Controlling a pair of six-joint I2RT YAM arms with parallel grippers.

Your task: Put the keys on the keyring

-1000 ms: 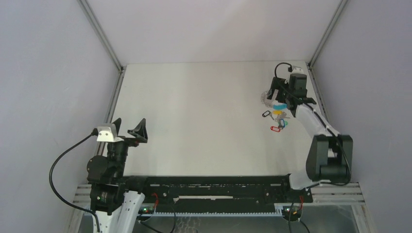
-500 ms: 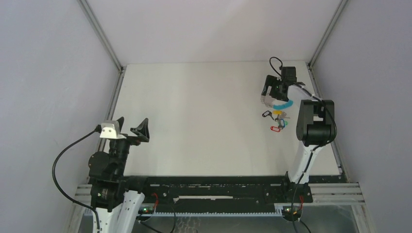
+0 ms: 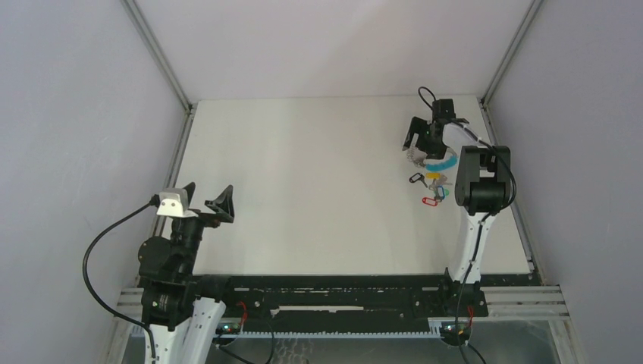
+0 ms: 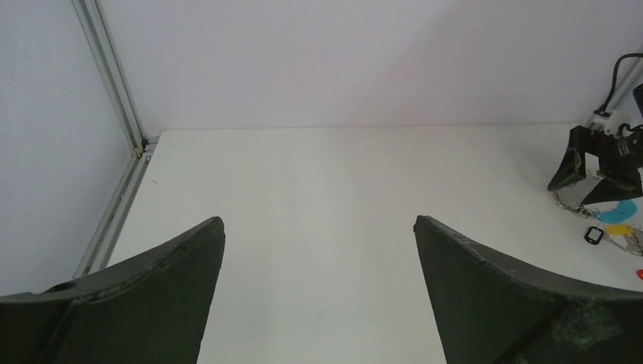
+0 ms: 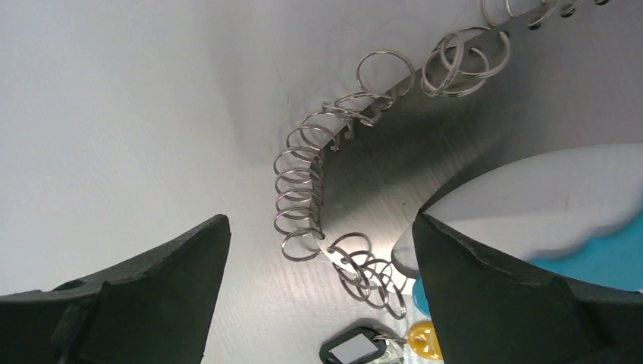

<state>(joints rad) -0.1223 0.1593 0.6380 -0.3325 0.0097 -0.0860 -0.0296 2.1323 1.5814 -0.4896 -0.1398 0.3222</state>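
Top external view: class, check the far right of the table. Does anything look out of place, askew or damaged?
Nothing stands out. The silvery chain of linked rings lies in a loose curve on the white table, the small coloured key tags cluster beside it, and the open right gripper hangs over the chain.

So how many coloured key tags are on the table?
5, beside the right arm: black tag leftmost, yellow tag, blue tag, green tag, red tag nearest; others may hide under it.

Illumination is bright, diffuse and even across the white table [image 3: 318,182], with faint shadows only. In the right wrist view a grey shadow lies across the keyring [image 5: 299,199], whose near blue band [image 5: 599,252] is blurred.
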